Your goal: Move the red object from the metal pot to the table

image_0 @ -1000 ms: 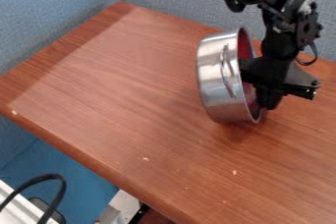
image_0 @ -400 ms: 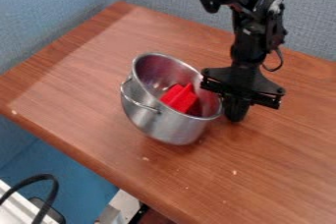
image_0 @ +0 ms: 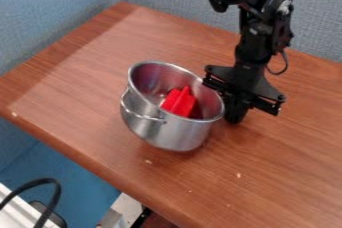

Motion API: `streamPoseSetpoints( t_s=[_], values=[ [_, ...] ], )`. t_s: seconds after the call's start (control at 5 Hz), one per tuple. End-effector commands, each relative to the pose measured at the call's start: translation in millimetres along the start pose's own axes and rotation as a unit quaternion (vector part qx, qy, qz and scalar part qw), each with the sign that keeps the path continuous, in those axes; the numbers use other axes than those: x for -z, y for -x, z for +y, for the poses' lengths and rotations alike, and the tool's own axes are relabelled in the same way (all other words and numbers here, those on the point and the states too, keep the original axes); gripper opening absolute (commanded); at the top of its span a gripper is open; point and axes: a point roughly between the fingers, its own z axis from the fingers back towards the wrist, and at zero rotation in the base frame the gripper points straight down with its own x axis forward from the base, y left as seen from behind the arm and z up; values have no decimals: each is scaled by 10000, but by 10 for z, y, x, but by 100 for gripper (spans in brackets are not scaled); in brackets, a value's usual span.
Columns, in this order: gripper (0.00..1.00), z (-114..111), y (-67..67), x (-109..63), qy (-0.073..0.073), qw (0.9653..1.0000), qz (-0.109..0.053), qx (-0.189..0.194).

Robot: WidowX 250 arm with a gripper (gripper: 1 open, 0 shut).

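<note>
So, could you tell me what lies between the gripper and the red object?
The near wall of the metal pot, as the camera view shows.

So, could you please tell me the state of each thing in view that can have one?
Pot: open at the top, tilted somewhat, the red object inside it.
Red object: inside the pot, not yet on the table.
Gripper: shut, at the pot's rim.
Table: bearing the pot.
</note>
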Motion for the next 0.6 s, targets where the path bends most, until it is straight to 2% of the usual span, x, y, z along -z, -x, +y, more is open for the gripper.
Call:
streamPoseSetpoints(
  t_s=[0.0,0.2,0.4],
  values=[
    [0,90,105,-133,-51,9995,-97,303],
    [0,95,139,-220,-34,9983,-97,576],
    [0,50,177,-390,-30,9993,-97,356]
  ],
)
